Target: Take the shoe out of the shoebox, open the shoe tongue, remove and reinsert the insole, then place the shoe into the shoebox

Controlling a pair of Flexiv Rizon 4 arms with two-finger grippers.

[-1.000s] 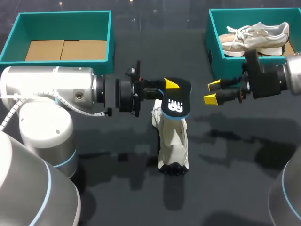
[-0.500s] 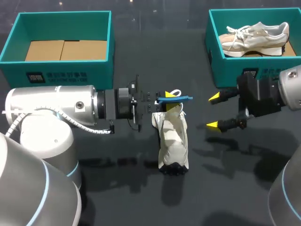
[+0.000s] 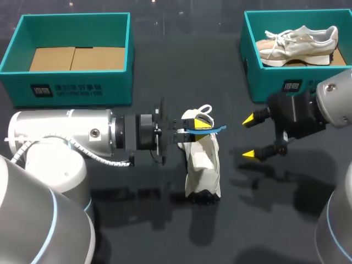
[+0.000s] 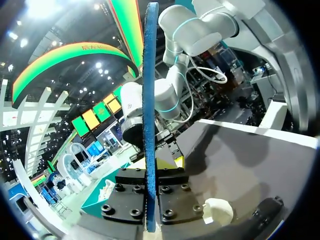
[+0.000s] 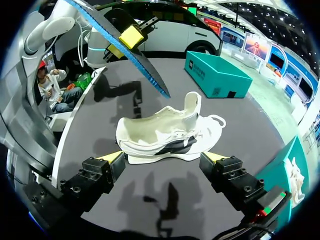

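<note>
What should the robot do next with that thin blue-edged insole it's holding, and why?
Probably tip the thin blue-edged insole down and slide its end into the white sneaker's opening. The left gripper is shut on the insole, holding it edge-on just above the sneaker's opening. The open right gripper sits beside the sneaker, not touching it.

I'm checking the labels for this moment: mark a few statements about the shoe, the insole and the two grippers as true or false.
1. The left gripper is shut on the insole. True.
2. The right gripper grips the white shoe. False: its fingers are open beside the shoe, not touching it.
3. The white shoe lies on the table, outside both boxes. True.
4. The left box holds a sneaker. False: only cardboard shows in it; the beige sneaker sits in the right box.
</note>
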